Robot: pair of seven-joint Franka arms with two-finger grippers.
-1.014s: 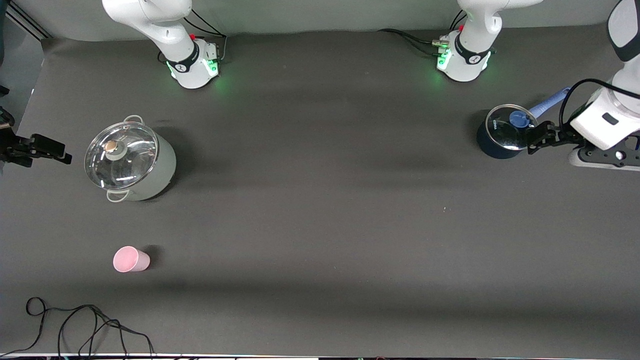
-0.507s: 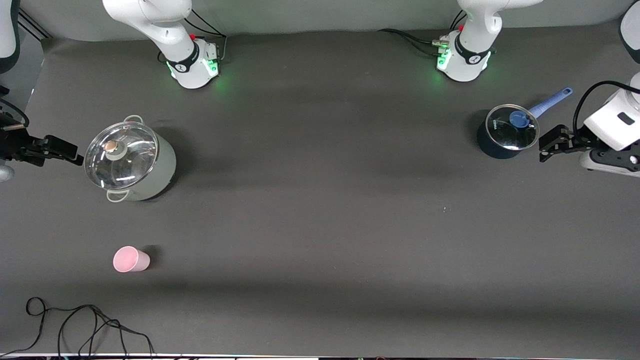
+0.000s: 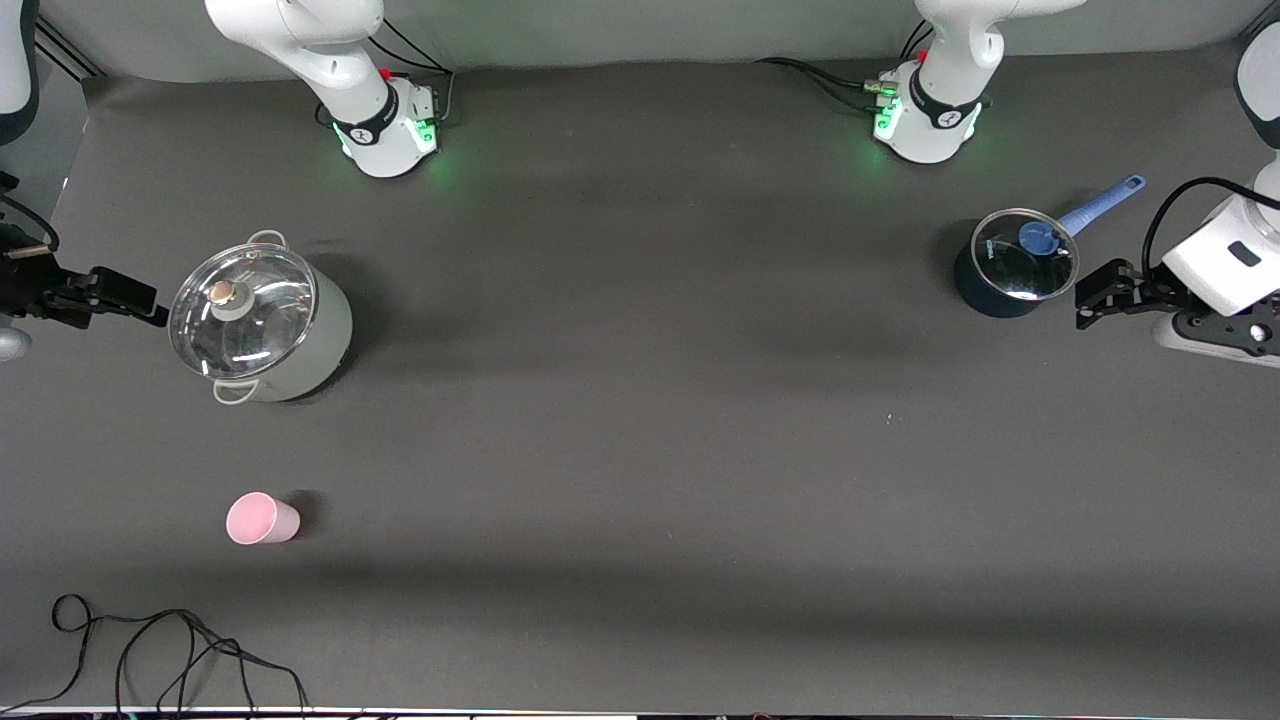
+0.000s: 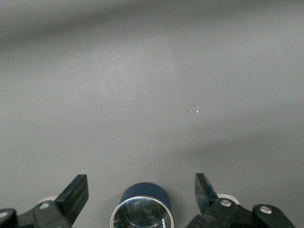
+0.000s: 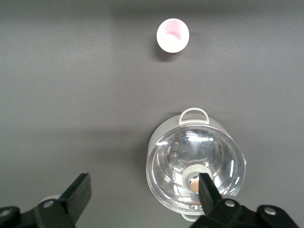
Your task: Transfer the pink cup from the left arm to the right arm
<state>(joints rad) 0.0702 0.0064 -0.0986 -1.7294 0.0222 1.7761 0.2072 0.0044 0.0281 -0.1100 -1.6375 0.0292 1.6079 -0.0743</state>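
No text, label or number can be read on anything in view.

Pink cup (image 3: 262,519) upright on table (image 3: 640,450)

one pink cup (image 3: 262,519) stands on the table (image 3: 640,450). there are two lidded pots: one large pale pot (image 3: 262,328) and one small dark blue saucepan (image 3: 1010,265). one loose black cable (image 3: 150,650) lies at the table's near edge. two arms, each with one gripper: left gripper (image 3: 1095,295), right gripper (image 3: 130,298).
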